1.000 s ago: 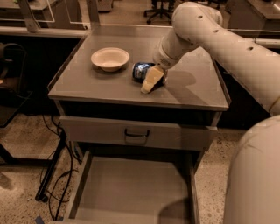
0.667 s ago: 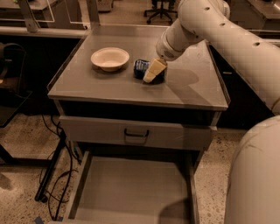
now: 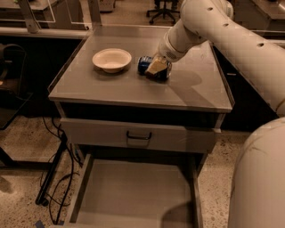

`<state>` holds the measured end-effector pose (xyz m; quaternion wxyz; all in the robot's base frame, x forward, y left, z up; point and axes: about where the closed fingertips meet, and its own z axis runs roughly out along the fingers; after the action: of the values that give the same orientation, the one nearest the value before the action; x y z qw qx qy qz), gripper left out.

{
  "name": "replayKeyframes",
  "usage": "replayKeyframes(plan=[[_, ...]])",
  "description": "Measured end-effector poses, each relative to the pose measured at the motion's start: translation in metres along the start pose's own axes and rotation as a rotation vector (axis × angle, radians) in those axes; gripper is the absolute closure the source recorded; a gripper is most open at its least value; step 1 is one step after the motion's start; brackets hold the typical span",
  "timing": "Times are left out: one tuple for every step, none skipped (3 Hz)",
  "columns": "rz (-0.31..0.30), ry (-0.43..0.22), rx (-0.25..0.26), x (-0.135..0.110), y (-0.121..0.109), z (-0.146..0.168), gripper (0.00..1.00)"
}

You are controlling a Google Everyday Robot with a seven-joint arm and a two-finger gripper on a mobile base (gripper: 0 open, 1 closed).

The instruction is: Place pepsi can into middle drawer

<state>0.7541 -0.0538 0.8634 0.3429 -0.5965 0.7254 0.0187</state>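
The pepsi can (image 3: 144, 65) is dark blue and lies on its side on the grey cabinet top (image 3: 116, 87), just right of the cream bowl (image 3: 111, 59). My gripper (image 3: 157, 67) comes down from the upper right and sits right at the can, covering its middle. The middle drawer (image 3: 133, 191) is pulled out at the bottom of the view, a wide grey tray with a bare flat floor, well below and in front of the gripper.
A shut drawer front with a dark loop handle (image 3: 138, 136) sits above the open drawer. My white arm (image 3: 231, 40) crosses the right side. Cables (image 3: 58, 178) lie on the floor at the left. An office chair (image 3: 162, 11) stands behind.
My gripper has moved a little away from the cabinet's front edge and onto the can's middle. The can has shifted a little toward the back; the bowl and drawer stay where they were.
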Motion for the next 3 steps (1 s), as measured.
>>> replayKeyframes(plan=[[0.000, 0.000, 0.000, 0.0000, 0.0000, 0.0000, 0.91], [0.000, 0.000, 0.000, 0.0000, 0.0001, 0.0002, 1.00], [0.000, 0.000, 0.000, 0.0000, 0.0001, 0.0002, 1.00]])
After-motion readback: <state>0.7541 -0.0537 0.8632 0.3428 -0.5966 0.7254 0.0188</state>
